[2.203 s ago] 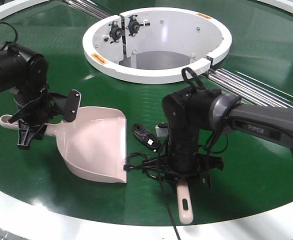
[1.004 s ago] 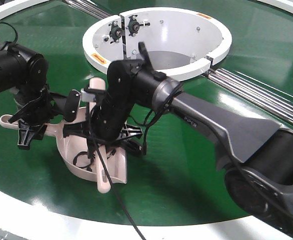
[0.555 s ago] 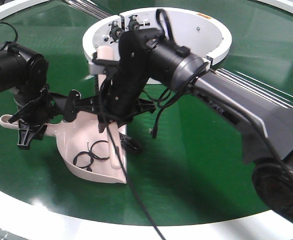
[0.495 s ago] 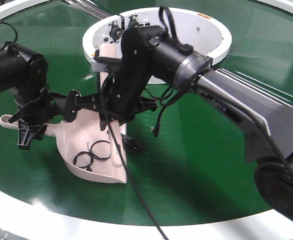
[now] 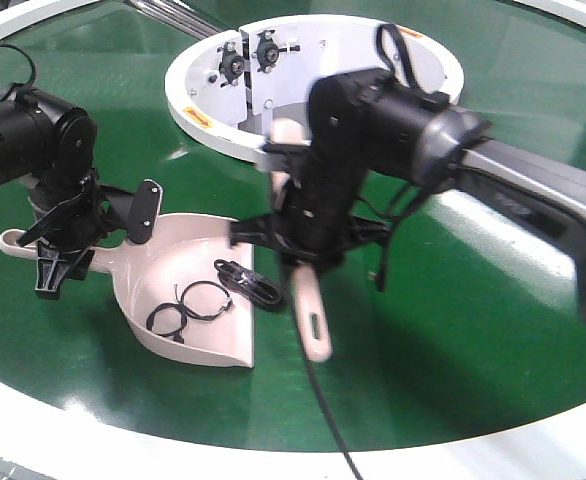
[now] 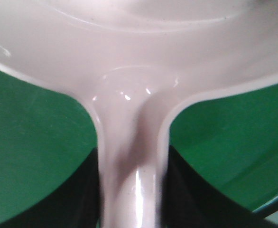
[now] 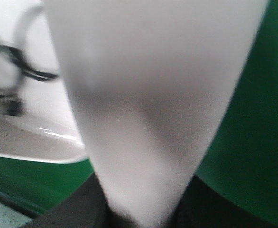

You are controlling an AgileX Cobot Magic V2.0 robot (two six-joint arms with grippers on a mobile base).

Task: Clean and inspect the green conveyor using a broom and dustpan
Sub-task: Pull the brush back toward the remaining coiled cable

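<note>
At 7 o'clock from the white central ring (image 5: 428,110), on the green conveyor (image 5: 453,330), the dustpan (image 5: 163,262) lies flat with its lip facing 4 o'clock; left gripper (image 5: 61,258) is clenched on the pan's handle at the 9 o'clock end, and the left wrist view shows that handle (image 6: 129,180) running straight back between the dark jaws; pan position unchanged over the last two seconds

Change: the right gripper (image 5: 308,238), clamped around the broom (image 5: 313,315), has swung across the pan and back out; it now sits at 3 o'clock of the pan, just off the lip, with the slotted handle end pointing toward 6 o'clock; bristles not visible in any view; the right wrist view shows mostly the pale broom body (image 7: 143,118), with the pan's rim and black cable loops at the left edge

Result of the pass: thin black cable loops (image 5: 188,308) now rest inside the pan, near its back wall; a thicker black cable bundle (image 5: 248,283), previously out on the belt at 3 o'clock of the lip, now lies across the lip, only partly in

Judgement: sweep is mostly effective; one more short stroke toward 9 o'clock looks needed to seat the bundle before the pan is lifted; the rest of the visible belt appears free of debris, far side not fully in view
</note>
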